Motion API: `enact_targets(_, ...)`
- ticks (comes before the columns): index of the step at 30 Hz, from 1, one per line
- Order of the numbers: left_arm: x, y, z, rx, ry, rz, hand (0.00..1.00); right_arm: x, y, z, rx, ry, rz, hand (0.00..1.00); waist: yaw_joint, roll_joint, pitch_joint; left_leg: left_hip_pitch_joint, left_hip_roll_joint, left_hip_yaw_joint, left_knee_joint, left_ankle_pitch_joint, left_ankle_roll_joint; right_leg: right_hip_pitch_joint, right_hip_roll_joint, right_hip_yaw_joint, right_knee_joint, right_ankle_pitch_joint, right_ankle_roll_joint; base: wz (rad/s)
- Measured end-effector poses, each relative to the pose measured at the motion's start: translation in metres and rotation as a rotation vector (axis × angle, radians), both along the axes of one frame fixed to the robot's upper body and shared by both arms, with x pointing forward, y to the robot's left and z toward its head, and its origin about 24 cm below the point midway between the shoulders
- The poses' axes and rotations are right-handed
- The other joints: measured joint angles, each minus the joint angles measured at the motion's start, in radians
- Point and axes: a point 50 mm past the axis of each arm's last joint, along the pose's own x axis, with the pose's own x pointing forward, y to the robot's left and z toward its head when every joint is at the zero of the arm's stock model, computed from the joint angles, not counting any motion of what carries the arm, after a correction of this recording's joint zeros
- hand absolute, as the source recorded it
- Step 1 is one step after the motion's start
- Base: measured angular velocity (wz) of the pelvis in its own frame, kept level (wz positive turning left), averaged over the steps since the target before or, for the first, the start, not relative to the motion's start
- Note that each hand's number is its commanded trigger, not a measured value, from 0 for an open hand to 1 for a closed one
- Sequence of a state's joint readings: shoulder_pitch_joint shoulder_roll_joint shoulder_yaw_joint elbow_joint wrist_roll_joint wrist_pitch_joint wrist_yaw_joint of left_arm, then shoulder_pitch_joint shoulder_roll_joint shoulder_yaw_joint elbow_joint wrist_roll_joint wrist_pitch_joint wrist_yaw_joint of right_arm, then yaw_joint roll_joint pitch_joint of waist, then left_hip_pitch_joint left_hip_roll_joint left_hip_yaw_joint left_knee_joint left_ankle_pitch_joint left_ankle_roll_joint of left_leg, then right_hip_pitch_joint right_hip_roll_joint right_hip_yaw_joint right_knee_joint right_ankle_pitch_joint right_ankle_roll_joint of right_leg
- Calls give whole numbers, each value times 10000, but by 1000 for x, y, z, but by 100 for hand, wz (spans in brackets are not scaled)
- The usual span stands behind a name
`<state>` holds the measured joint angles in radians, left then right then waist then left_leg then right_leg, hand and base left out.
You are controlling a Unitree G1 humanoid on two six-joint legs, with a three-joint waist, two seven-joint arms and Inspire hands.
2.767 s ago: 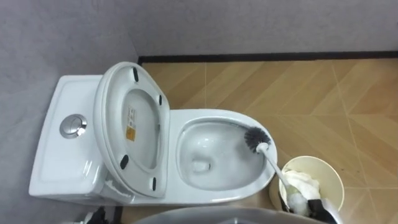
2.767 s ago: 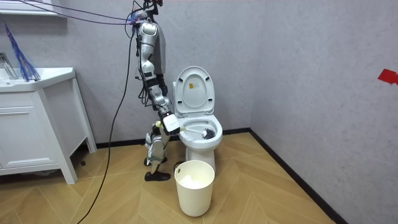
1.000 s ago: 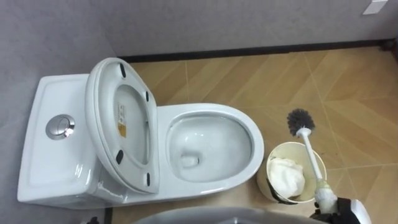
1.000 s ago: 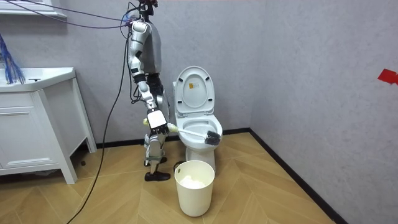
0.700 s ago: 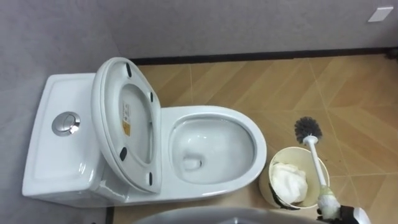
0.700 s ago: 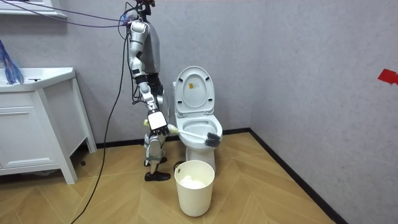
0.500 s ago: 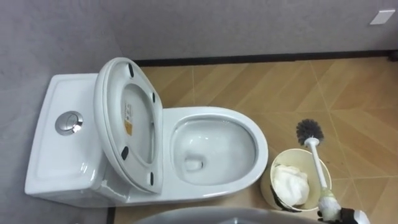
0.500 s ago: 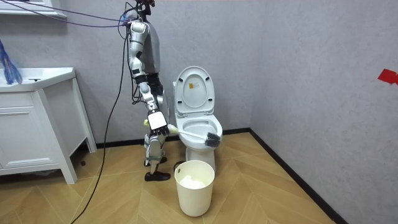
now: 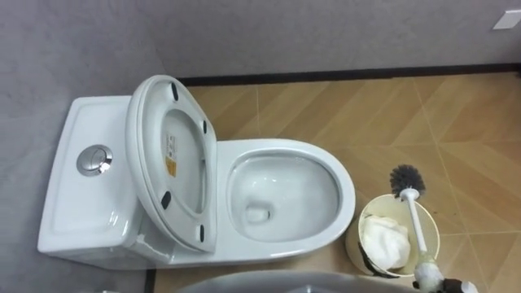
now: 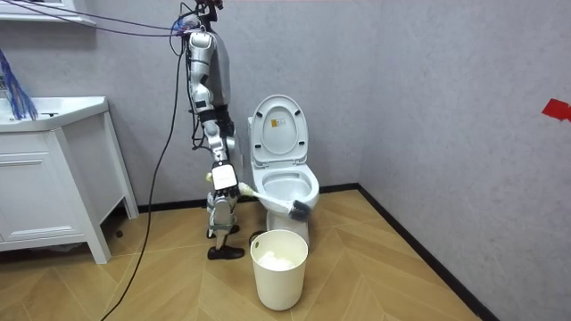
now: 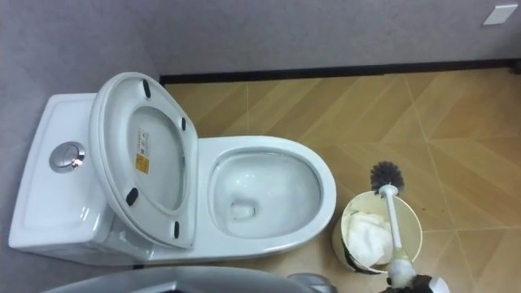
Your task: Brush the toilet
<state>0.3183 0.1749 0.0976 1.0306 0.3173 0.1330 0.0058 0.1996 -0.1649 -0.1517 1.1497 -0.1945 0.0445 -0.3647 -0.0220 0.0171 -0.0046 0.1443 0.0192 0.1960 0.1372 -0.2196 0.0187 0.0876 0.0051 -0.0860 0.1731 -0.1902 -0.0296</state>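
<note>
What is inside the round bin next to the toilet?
The bin holds a crumpled white wad, paper or a liner, I cannot tell which. The handle of the toilet brush crosses above its right part. Whatever lies under the wad, and the bin's bottom, are covered.

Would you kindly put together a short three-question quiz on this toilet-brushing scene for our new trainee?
1. Where is the head of the toilet brush relative to the toilet bowl? A inside it; B outside it, near the bin; C resting on its rim.
2. True or false: the toilet seat is lowered over the bowl.
3. Which hand holds the brush handle?

Key: 1 B; 2 false, it stands raised; 3 the right hand.
</note>
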Motion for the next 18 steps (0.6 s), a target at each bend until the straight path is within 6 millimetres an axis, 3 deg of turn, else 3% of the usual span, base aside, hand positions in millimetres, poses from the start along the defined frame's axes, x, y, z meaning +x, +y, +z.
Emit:
enact_targets(13,-7,0,0,-72,337,103,0,-22,-4,-1,255,68,-2547,0,-174,121,44,-140,-90,-615,176,1,6,110,-108,-426,-26,-135,30,12)
enact_targets(18,-7,2,1,-38,326,194,0,-30,-2,-2,410,260,-3114,0,-245,161,45,-90,-85,-622,172,2,6,158,-107,-437,-9,-158,12,2)
